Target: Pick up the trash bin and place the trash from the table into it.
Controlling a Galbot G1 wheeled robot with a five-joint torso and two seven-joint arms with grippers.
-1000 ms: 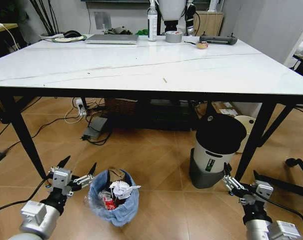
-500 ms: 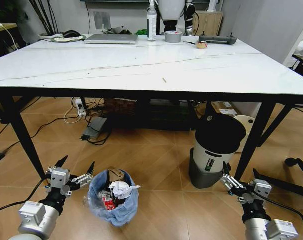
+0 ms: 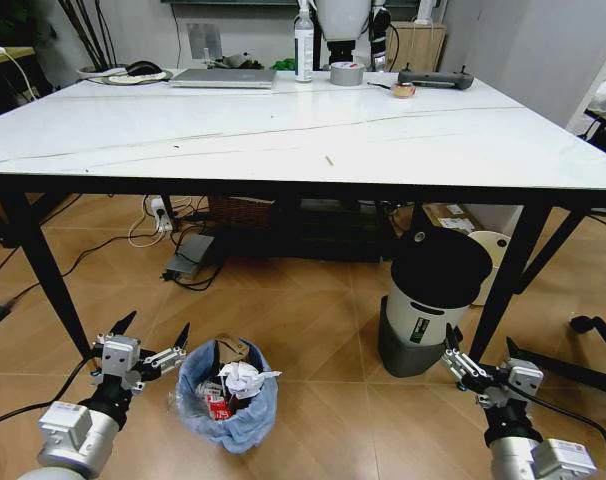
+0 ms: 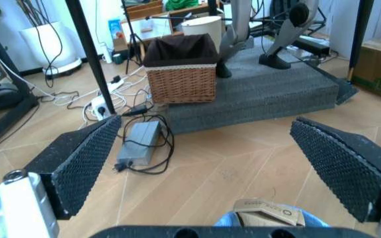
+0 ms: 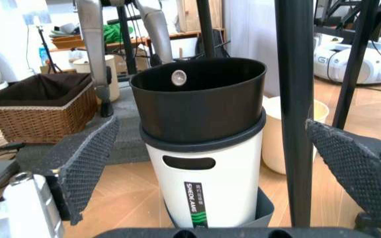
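**Left hand poised beside the bin**

Left hand [image 3: 148,345] hangs low, fingers spread wide, just beside the trash bin [image 3: 228,395] on the floor — placed, I'd judge, to take its rim. Right hand [image 3: 480,362] is parked, wide too, near the black-and-white cylinder [image 3: 433,300]. Crumpled trash [image 3: 241,378] sits in the bin — the table [image 3: 283,130] looks nearly bare.

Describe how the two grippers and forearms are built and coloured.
Both match. The left gripper and right gripper each have two pointed black fingers with a knobbly textured inner face, mounted on a boxy silver-grey metal body. Behind sits a black wrist collar, then a light grey cylindrical forearm. A thin black cable trails from each wrist.
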